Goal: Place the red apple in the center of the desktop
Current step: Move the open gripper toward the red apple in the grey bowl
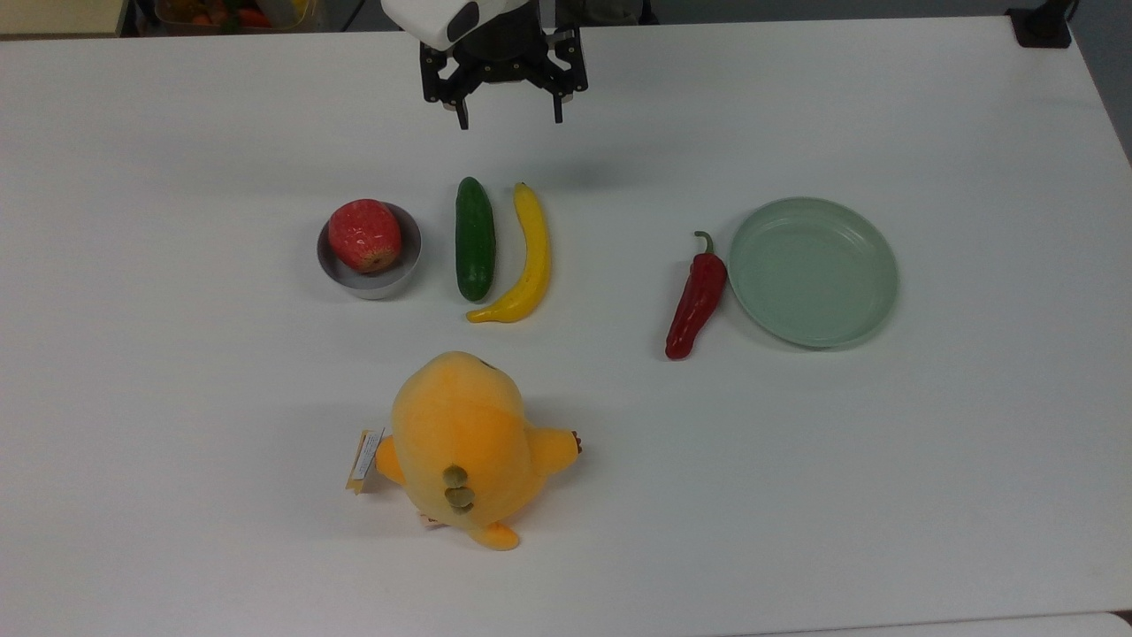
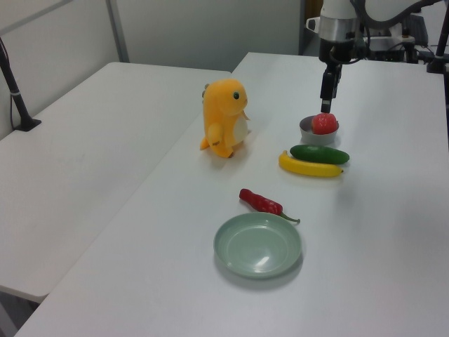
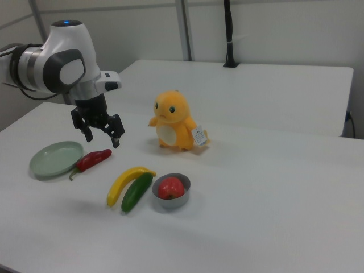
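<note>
The red apple (image 1: pixel 364 234) sits inside the grey bowl (image 1: pixel 389 279), beside the cucumber (image 1: pixel 475 239). Your gripper (image 1: pixel 509 115) hangs high with fingers spread, empty. Expect the bowl's rim to block fingertips, tipping or dragging the bowl across the desktop (image 1: pixel 177 398).

I see the red apple (image 1: pixel 364 234), round, red-pink mottled with a yellowish patch at one end, sitting inside a small grey bowl (image 1: pixel 340 272), rising above its rim; the bowl stands on the desktop (image 1: pixel 884 487), a plain white matte rectangle, left of its middle in the top view, well clear of every edge.
</note>
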`<state>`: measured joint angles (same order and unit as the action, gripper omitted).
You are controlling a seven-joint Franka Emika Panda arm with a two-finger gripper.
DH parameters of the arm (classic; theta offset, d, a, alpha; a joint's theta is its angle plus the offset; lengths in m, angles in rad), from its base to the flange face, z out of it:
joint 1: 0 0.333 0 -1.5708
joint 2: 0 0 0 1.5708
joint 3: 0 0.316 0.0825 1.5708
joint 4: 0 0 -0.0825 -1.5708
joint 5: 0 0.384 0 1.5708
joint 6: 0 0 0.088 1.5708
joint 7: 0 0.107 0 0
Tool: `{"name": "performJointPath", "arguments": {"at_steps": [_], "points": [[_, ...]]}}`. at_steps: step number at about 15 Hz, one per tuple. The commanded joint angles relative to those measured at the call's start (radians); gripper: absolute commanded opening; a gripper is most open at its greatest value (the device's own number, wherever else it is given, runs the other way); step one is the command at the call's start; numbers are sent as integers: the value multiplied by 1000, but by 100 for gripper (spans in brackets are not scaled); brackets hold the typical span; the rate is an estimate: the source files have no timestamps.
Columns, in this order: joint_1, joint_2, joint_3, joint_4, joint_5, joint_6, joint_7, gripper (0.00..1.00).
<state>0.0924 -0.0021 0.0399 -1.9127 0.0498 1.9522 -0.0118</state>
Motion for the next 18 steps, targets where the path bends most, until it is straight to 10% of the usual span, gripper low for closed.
{"name": "performJointPath", "arguments": {"at_steps": [1,18], "points": [[3,-44,-15,-20,21,-67,-36,100],[-14,-44,-17,-20,21,-58,-22,100]]}}
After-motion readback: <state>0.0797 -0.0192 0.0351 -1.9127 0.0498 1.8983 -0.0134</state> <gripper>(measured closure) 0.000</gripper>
